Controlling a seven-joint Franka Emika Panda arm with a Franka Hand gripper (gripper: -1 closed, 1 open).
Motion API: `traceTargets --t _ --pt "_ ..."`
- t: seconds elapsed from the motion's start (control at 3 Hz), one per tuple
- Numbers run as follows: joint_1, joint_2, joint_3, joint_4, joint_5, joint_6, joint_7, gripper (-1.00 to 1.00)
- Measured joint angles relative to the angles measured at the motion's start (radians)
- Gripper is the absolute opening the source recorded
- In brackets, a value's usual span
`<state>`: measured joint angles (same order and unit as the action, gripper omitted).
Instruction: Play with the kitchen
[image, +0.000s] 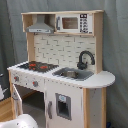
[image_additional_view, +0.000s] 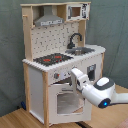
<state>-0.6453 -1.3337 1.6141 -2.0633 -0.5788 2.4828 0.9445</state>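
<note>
Looks like the oven-door step: in the second exterior view the arm's tool sits up at the top edge of the toy kitchen's oven door, can't tell its grip, so next it probably needs a careful pull outward.

white-wood toy kitchen, upright, oven door ajar

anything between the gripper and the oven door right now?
Nothing visible. In the second exterior view the arm reaches right up to the kitchen front, its end by the oven door just below the knobs. Actual contact can't be confirmed.
</note>
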Motion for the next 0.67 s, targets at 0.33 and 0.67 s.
traceTargets --t 0.33,0.67 --pt "0.006 0.011 -0.036 -0.003 0.006 -0.002 -0.134 1.0" --pt "0.01 0.028 -0.067 -0.011 0.009 -0.003 -0.257 1.0"
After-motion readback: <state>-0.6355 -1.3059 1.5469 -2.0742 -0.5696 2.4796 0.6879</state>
